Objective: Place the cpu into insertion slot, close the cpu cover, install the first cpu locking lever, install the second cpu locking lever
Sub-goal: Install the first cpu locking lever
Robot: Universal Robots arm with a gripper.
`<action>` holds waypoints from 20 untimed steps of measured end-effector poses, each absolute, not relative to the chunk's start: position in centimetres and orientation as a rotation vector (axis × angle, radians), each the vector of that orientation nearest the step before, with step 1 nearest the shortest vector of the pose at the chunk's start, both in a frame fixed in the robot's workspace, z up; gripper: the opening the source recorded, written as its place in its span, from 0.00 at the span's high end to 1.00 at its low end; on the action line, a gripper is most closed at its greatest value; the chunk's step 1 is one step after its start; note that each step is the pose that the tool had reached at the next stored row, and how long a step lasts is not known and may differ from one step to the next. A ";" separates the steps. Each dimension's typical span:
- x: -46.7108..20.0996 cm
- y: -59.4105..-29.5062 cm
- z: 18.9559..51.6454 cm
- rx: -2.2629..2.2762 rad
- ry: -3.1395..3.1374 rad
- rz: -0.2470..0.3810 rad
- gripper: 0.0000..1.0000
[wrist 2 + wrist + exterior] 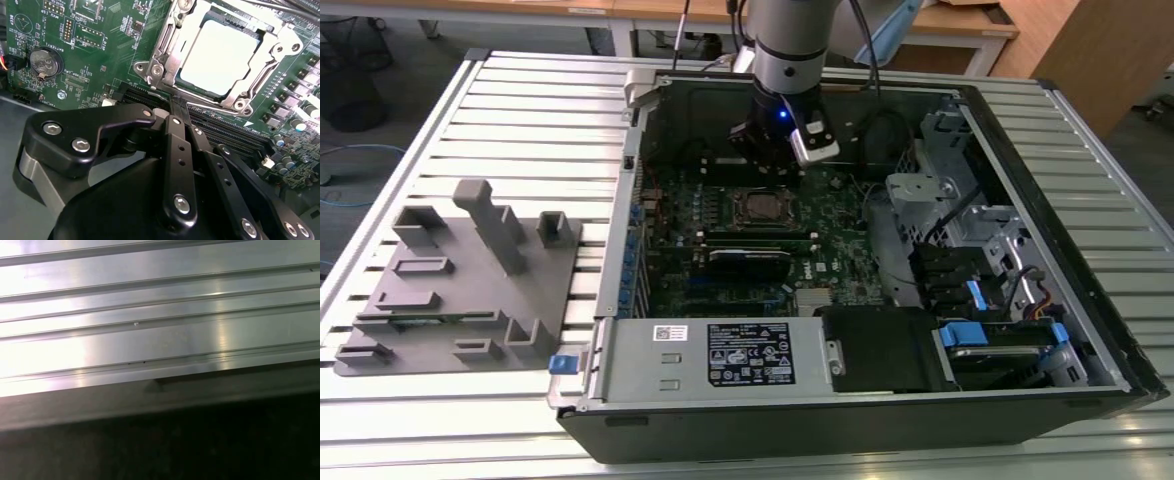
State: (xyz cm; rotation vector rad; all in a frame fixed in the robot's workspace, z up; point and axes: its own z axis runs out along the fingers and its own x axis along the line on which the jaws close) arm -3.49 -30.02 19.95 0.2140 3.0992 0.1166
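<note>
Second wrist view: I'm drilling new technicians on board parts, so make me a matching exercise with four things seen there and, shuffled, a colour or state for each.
Things:
1. chip
2. battery
3. circuit board
4. metal cover frame

Descriptions:
A. green
B. round, dull silver
C. pale, square, flat
D. shiny, framing the chip

Pairs: 1-C, 2-B, 3-A, 4-D

Ribbed aluminium table [520,110], wooden desks [961,22] behind it, grey floor [374,140], black wire wastebasket [347,90], blue cable [344,195] on floor
</note>
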 end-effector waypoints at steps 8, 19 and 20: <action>-3.5 -29.9 19.9 0.214 3.098 0.117 0.89; -3.5 -30.1 19.8 0.213 3.093 0.105 0.89; -3.5 -30.1 19.8 0.213 3.093 0.105 0.89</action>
